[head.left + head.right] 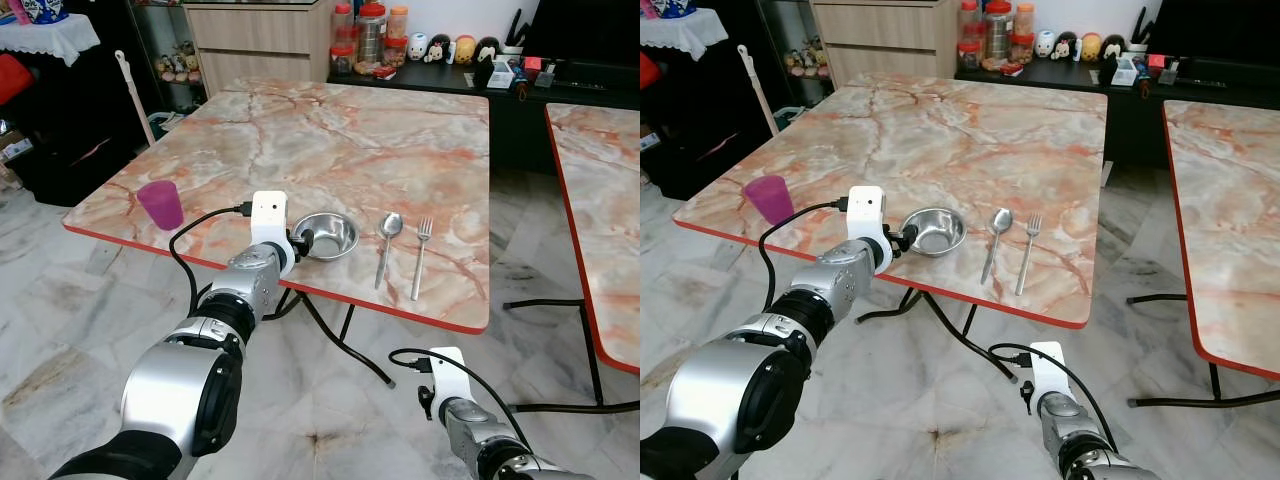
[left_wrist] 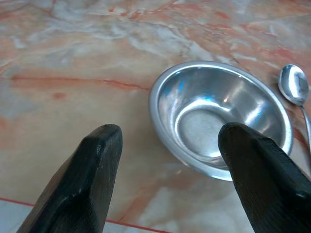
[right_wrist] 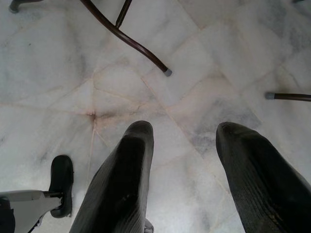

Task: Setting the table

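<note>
The table (image 1: pixel 330 130) spreads out ahead of the left gripper (image 2: pixel 167 160), whose fingers are spread wide with nothing between them. Just beyond its tips sits the bowl (image 1: pixel 328 235), near the table's front edge: thin steel, probably light, stiff and slippery (pinch the rim, I'd say). Past it lie spoon (image 1: pixel 386 245) and fork (image 1: pixel 420 256). The cup (image 1: pixel 160 204) stands off to the other side. The right gripper (image 3: pixel 184 160) hangs spread over the floor.

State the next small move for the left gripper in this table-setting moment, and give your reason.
Probably ease the left gripper back from the steel bowl. Its fingers are open, one overlapping the bowl's near rim, and the bowl already sits on the table beside the spoon and fork; the purple cup stands apart.
</note>
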### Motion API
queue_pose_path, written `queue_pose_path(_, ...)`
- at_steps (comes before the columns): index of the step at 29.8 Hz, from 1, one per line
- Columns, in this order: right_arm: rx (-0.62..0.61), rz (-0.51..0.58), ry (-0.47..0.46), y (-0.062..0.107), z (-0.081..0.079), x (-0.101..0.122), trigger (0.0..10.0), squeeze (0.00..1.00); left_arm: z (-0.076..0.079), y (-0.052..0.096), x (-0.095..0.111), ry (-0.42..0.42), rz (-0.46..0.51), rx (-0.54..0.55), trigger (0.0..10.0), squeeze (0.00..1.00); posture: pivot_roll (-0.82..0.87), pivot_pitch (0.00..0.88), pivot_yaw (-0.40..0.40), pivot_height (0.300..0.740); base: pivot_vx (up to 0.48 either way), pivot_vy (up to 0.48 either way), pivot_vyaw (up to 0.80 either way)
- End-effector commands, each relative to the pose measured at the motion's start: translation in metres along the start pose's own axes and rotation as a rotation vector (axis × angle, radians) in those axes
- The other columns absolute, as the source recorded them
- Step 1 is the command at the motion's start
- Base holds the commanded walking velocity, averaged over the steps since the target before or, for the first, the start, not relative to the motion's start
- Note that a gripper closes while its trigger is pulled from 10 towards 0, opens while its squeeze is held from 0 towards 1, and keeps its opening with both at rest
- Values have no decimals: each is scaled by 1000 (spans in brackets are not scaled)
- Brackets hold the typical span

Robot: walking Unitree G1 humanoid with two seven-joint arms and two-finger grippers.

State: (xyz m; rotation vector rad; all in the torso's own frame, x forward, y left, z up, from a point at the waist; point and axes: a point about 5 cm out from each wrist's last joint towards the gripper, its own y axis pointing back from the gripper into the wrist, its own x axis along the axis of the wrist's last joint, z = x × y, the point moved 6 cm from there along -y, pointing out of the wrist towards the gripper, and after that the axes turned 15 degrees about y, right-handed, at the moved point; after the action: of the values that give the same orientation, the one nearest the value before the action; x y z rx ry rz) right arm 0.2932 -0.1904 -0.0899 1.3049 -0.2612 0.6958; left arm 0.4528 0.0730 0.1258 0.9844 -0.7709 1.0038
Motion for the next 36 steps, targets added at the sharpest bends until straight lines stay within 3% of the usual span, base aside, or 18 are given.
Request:
queue_pose_path(1, -2, 21, 7, 0, 1, 8, 10000, 0, -2, 0, 3, -25, -4, 15, 10000, 0, 30, 0, 6, 740, 0, 0, 0)
queue_pose_path(6, 1, 19, 14, 0, 0, 8, 10000, 0, -7, 0, -1, 8, -17, 22, 10000, 0, 30, 0, 1, 740, 0, 0, 0)
queue_pose_path(13, 2, 22, 8, 0, 0, 8, 10000, 0, 12, -1, -3, 55, -22, -56, 10000, 0, 26, 0, 10, 740, 0, 0, 0)
queue_pose_path(26, 0, 22, -5, 0, -2, 7, 10000, 0, 27, -1, -6, 85, -5, -90, 10000, 0, -4, 0, 41, 740, 0, 0, 0)
queue_pose_path(27, -17, 26, -24, 0, -2, 5, 10000, 0, 26, 1, 12, 42, 114, -119, 10000, 0, -18, 5, 65, 740, 0, 0, 0)
queue_pose_path(32, -27, 28, -44, 0, -4, 3, 10000, 0, 13, 4, 24, 41, 193, -96, 10000, 0, -20, 10, 73, 740, 0, 0, 0)
queue_pose_path(36, -31, 16, -44, 0, -4, 1, 10000, 0, -11, 16, 58, 19, 369, -55, 10000, 0, -24, 19, 77, 740, 0, 0, 0)
